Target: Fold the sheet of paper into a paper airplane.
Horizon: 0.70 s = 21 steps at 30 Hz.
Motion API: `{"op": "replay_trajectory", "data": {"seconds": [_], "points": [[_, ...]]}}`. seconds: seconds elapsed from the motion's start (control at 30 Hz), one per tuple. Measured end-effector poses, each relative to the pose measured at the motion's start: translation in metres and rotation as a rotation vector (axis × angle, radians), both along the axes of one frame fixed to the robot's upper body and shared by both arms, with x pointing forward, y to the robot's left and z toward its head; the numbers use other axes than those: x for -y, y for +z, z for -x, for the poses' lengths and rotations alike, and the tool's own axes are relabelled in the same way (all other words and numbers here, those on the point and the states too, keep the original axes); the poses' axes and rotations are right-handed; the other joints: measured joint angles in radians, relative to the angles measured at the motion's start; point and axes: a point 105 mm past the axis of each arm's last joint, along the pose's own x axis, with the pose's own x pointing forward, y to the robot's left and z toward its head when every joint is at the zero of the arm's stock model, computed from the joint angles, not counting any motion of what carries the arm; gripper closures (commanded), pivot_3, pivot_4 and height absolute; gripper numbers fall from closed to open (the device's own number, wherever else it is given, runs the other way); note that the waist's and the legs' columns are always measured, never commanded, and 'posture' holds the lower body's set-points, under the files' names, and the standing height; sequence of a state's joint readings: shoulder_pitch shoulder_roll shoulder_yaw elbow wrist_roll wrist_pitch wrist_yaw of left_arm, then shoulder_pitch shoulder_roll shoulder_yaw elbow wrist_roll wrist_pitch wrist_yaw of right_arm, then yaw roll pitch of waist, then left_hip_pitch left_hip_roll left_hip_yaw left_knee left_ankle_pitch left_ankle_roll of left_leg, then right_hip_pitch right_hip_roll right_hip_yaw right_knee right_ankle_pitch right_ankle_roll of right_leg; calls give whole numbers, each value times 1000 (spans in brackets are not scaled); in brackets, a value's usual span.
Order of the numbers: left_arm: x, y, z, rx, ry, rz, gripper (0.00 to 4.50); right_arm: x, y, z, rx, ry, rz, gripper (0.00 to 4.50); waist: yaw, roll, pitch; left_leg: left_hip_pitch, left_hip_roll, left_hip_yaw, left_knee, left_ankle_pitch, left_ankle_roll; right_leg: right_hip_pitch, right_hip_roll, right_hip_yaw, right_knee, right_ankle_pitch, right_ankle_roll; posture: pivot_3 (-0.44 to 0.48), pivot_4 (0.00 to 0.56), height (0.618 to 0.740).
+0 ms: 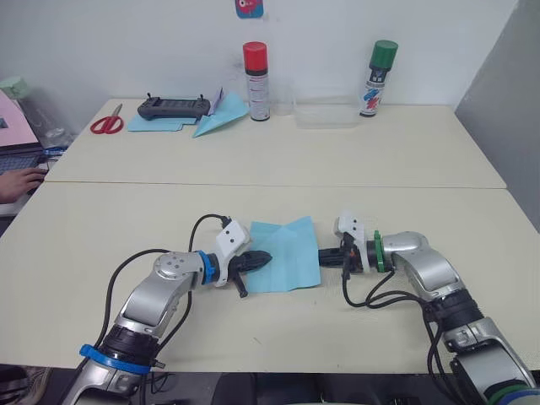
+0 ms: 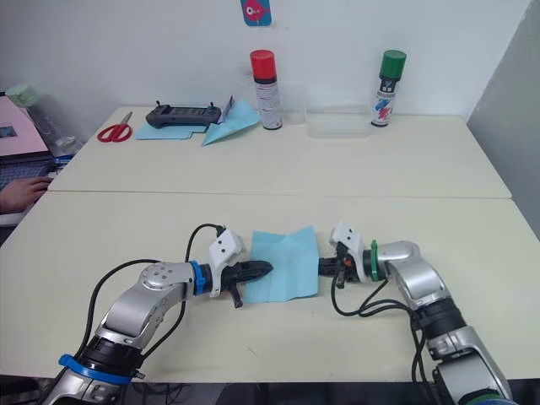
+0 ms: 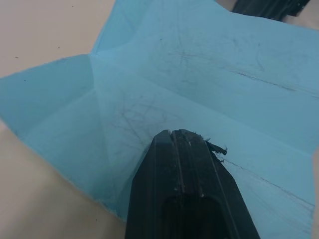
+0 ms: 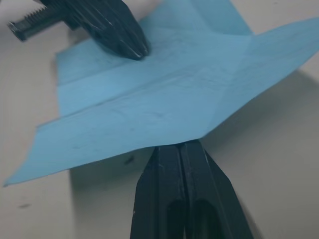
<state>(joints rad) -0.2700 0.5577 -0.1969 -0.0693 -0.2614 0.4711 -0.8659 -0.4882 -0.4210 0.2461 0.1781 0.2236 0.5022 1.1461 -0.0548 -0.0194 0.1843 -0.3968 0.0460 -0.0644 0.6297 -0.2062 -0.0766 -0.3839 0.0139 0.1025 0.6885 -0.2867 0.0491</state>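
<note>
The sheet of paper (image 1: 287, 253) lies near the front of the table, light blue and creased, with its far corners spread out. My left gripper (image 1: 263, 258) is shut, its tip resting on the sheet's left part (image 3: 209, 74). My right gripper (image 1: 323, 256) is also shut, and its tip sits just under the sheet's slightly raised right edge (image 4: 164, 99), with nothing between the fingers. The left gripper (image 4: 130, 46) also shows across the sheet in the right wrist view. The paper airplane is at the back of the table.
At the back of the table are red scissors (image 1: 106, 125), a black controller (image 1: 173, 106) on flat blue sheets (image 1: 156, 125), a teal paper dart (image 1: 221, 118), a red-capped can (image 1: 256, 81), a green-capped can (image 1: 379, 78) and a clear box (image 1: 325, 112). A person's hand (image 1: 18, 181) rests at the far left.
</note>
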Motion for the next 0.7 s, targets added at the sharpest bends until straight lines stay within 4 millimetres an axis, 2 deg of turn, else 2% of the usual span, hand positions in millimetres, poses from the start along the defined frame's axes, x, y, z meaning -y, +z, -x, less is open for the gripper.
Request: {"op": "replay_trajectory", "data": {"seconds": [0.2, 0.43, 0.53, 0.7], "points": [[0, 0, 0, 8, -4, -1, 4500, -17, 17, -2, -26, -55, -115, 4466, 0, 0, 0, 0, 0, 0, 0, 0, 0, 0, 0, 0, -1, 0, 0, 0, 150, 740], [-2, -1, -1, 5, -16, -14, 4500, -44, 18, -4, 10, -83, -164, 4466, -1, 0, 0, -1, 0, 0, -1, 0, 0, -1, 0, 0, -2, 0, 0, 0, 150, 740], [-2, -1, 0, 4, -17, -16, 4500, -49, 15, -5, 25, -81, -150, 4466, -1, 0, 0, -1, 0, 0, -1, 0, 0, -1, 0, 0, -3, 0, 0, 0, 150, 740], [-3, -1, 1, 9, -16, -20, 4500, -58, -2, -6, 37, -73, -84, 4466, -3, 0, 0, -1, 0, 0, -2, 0, 0, -1, 0, 0, -3, 0, 0, 0, 150, 740]]}}
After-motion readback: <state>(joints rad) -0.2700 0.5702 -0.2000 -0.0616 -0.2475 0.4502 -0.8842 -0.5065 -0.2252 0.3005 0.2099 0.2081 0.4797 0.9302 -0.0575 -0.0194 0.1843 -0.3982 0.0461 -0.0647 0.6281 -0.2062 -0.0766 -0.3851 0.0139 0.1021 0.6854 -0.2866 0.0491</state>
